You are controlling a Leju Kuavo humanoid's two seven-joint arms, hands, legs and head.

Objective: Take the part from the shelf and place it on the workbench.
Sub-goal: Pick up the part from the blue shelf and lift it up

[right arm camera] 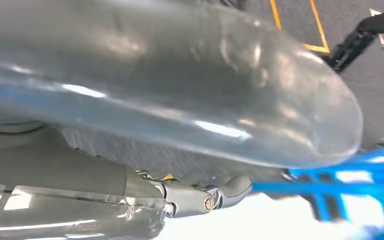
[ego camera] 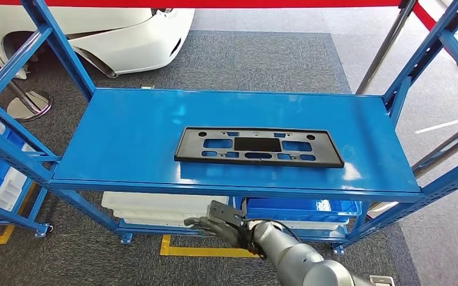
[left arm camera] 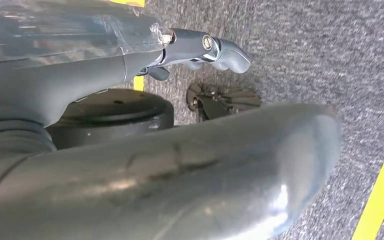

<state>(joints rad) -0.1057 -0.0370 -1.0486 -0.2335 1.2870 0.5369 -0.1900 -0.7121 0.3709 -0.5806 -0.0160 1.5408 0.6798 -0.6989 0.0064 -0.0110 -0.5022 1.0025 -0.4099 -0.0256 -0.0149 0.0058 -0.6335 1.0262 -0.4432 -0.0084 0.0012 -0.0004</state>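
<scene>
Head view is showing a flat black plastic plate-holder part [ego camera: 257, 147], rectangular with cut-outs, lying flat near the middle of the blue metal shelf [ego camera: 125, 137], well clear of every edge and touched by nothing. The right hand [ego camera: 217, 220] is hanging below the shelf's front edge on its silver arm, in front of the lower level, where a white plastic bin [ego camera: 155, 208] and a blue plastic bin [ego camera: 301, 208] are sitting side by side. Its fingers are lying loosely spread and gripping nothing. In the right wrist view the thick grey thumb [right arm camera: 180, 80] is covering most of the picture, with blurred blue framing beyond. In the left wrist view the left hand [left arm camera: 170, 165] is hanging over grey carpet [left arm camera: 305, 45] with a yellow floor line [left arm camera: 380, 195]; its fingers are holding nothing, apart.
</scene>
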